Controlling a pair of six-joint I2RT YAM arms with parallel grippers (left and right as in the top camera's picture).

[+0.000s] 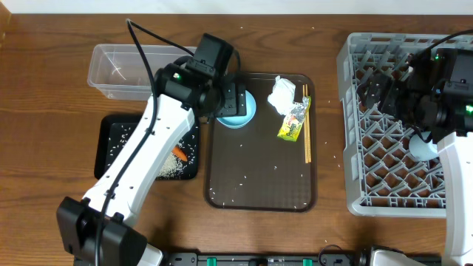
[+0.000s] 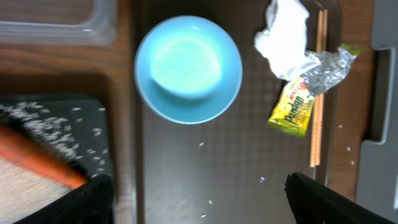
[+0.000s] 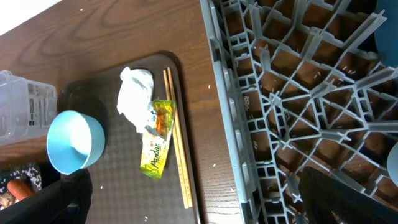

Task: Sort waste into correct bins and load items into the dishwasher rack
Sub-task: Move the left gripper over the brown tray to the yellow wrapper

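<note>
nearest the robot, the brown serving tray (image 1: pixel 251 174) lies on the wooden tabletop (image 1: pixel 44 111), its near half bare but for a few stray grains. just left of the brown tray sits the shallow black tray (image 1: pixel 111 151), holding white rice (image 1: pixel 171 168) and an orange carrot (image 1: pixel 179 154); it seems to serve as the food-waste bin. along the brown tray's right edge run the wooden chopsticks (image 1: pixel 307 148), with the yellow-green snack wrapper (image 2: pixel 291 112) lying against them. dark green letters on the wrapper read "pandan"; the smaller print is too blurred to read. the crumpled white paper (image 2: pixel 283 37) touches the wrapper's far, foil end. in the brown tray's far left corner stands the light-blue cup (image 2: pixel 188 65), upright and empty. the left claw (image 2: pixel 200 200) hangs over it, spread wide and gripping nothing, probably passing over the cup toward the white paper and wrapper. past that corner, off the brown tray, is the clear plastic tub (image 1: pixel 118 70), likely meant for the wrapper and paper; its sticker (image 3: pixel 38 102) is unreadable. right of the brown tray stands the grey dishwasher rack (image 1: pixel 369 177). the right claw (image 3: pixel 196 199) hovers above it, released and empty, beside a pale blue dish (image 1: pixel 420 150) half hidden in the rack.
</note>
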